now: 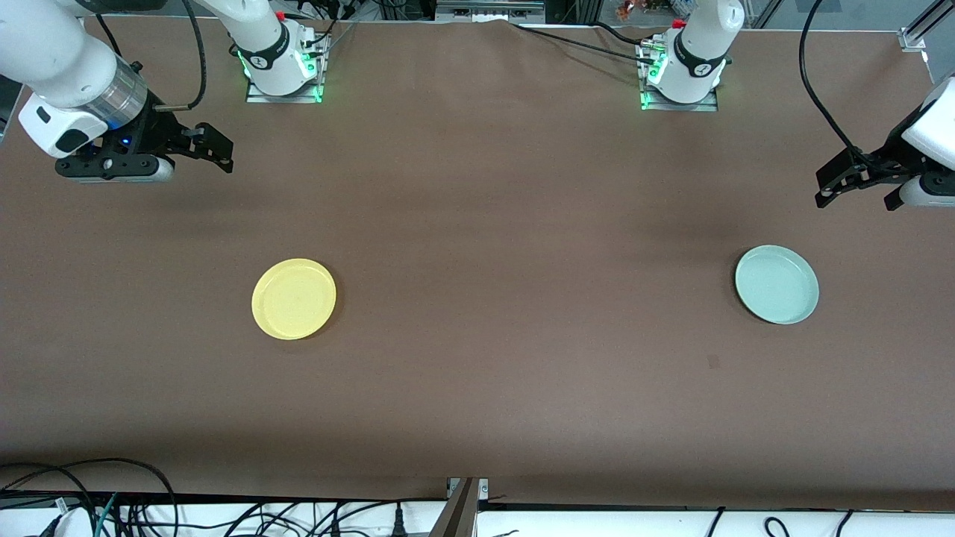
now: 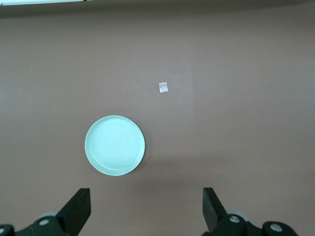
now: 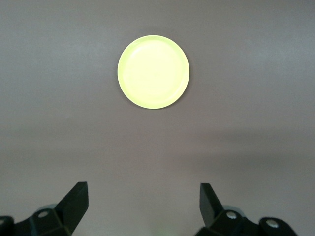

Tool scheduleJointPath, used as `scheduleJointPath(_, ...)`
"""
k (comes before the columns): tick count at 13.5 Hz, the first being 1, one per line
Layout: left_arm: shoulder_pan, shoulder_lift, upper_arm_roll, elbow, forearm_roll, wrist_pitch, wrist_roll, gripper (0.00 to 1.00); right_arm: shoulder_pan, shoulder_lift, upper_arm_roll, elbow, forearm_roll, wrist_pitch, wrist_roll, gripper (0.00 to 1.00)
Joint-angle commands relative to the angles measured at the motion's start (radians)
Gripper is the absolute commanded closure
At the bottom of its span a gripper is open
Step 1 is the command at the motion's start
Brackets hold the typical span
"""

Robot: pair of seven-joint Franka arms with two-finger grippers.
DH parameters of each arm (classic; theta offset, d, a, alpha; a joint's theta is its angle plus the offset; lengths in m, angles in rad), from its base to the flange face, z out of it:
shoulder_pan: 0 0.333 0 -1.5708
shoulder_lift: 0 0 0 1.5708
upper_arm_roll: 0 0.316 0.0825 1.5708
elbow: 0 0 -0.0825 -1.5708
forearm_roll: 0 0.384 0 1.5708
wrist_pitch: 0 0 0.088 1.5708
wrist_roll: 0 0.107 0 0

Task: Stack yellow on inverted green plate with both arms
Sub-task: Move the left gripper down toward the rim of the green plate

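A: What have I got, starting at the right arm's end?

B: I see the right gripper up over bare table, fingers spread, holding nothing. The yellow plate lies rim up toward that end.

A: And further along?

B: The green plate sits rim up toward the left arm's end, well apart from the yellow one. The left gripper hangs over the table, released and empty

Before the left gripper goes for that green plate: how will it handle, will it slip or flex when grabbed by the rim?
The green plate looks rigid, so probably no flexing. It looks smooth and lies flat on the table with a low rim, so it may skid rather than lift. It looks thin and shallow, likely light. The left gripper is open.
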Motion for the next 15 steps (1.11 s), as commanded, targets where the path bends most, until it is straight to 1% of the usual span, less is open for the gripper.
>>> scheduleJointPath(1,-0.014,-0.026,0.015,-0.025,-0.011,0.017,0.008,0.00,-0.007,-0.017,0.007,-0.006,0.003,0.001,-0.016,0.00)
scheduleJointPath(3,-0.014,-0.026,0.015,-0.025,-0.011,0.014,0.009,0.00,-0.006,-0.016,0.007,-0.006,0.003,0.004,-0.016,0.00)
scheduleJointPath(6,-0.003,0.006,0.018,-0.017,-0.011,0.002,0.022,0.00,-0.006,-0.013,0.009,-0.010,0.003,0.009,-0.016,0.00)
scheduleJointPath(10,-0.003,0.023,0.015,-0.013,-0.011,-0.011,0.022,0.00,-0.006,-0.005,0.009,-0.011,0.003,0.016,-0.015,0.00)
scheduleJointPath(12,-0.003,0.025,0.015,-0.003,-0.011,-0.058,0.020,0.00,-0.006,-0.004,0.009,-0.011,0.003,0.022,-0.016,0.00)
scheduleJointPath(14,-0.003,0.043,0.019,0.042,-0.008,-0.133,0.034,0.00,-0.006,-0.004,0.010,-0.011,0.003,0.022,-0.016,0.00)
scheduleJointPath(15,0.009,0.068,0.026,0.068,-0.008,-0.147,0.084,0.00,-0.006,-0.002,0.010,-0.011,0.003,0.022,-0.016,0.00)
